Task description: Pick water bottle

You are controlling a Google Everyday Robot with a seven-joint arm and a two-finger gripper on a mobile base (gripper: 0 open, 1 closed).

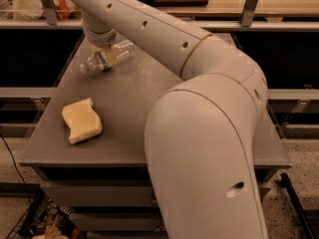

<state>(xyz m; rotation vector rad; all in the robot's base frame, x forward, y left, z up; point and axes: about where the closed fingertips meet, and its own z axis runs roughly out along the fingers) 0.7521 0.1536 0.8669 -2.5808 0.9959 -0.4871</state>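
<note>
The water bottle [119,51] is a small clear ribbed bottle. It lies on its side at the far left of the grey table [149,108], with its cap end pointing to the front left. My gripper [106,55] is at the end of the long white arm. It comes down from above left onto the bottle's middle and hides part of the label band. The bottle rests on the tabletop.
A yellow sponge [81,120] lies on the table's front left. My white arm [199,113] fills the right and front of the view. Shelf rails and posts [249,6] stand behind the table. A wire basket [40,223] sits on the floor at the lower left.
</note>
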